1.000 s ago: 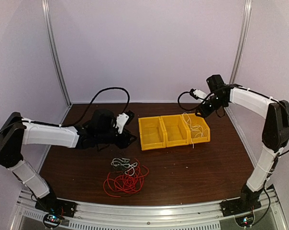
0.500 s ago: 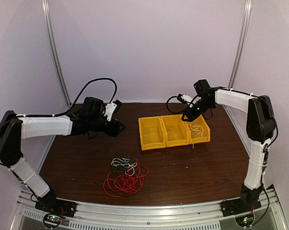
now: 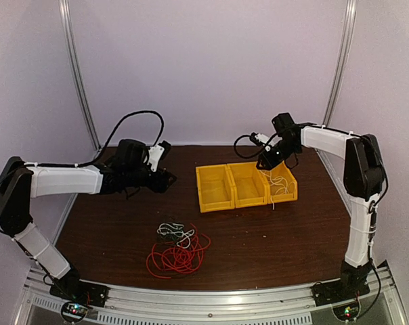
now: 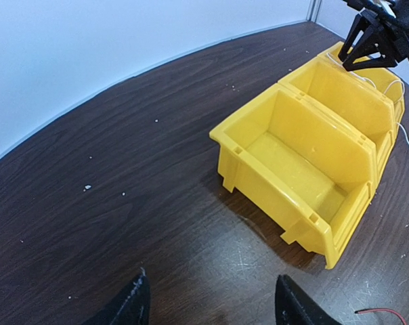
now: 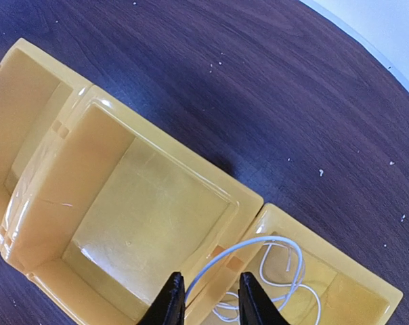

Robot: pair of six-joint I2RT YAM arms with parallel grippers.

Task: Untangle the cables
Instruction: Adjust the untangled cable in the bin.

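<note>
A tangle lies on the table near the front: the red cable (image 3: 180, 258) in many loops, with a white cable (image 3: 175, 228) and a thin black cable (image 3: 164, 237) at its far edge. Another white cable (image 3: 280, 181) lies coiled in the rightmost yellow bin (image 3: 292, 184), one strand hanging over the bin's front. My right gripper (image 3: 264, 162) hovers over the divide between the middle and right bins. It is open, and a loop of that white cable (image 5: 286, 242) rises between its fingertips (image 5: 170, 298). My left gripper (image 3: 165, 179) is open and empty, left of the bins.
Three yellow bins stand side by side at the back centre. The left bin (image 4: 255, 122) and middle bin (image 5: 76, 196) hold nothing. A red strand (image 4: 384, 313) shows at the corner of the left wrist view. The table's edges and the booth walls are close.
My left gripper has drawn back and to the left, away from the tangle. My right gripper has moved left and down over the bins. The tangle has not moved.
</note>
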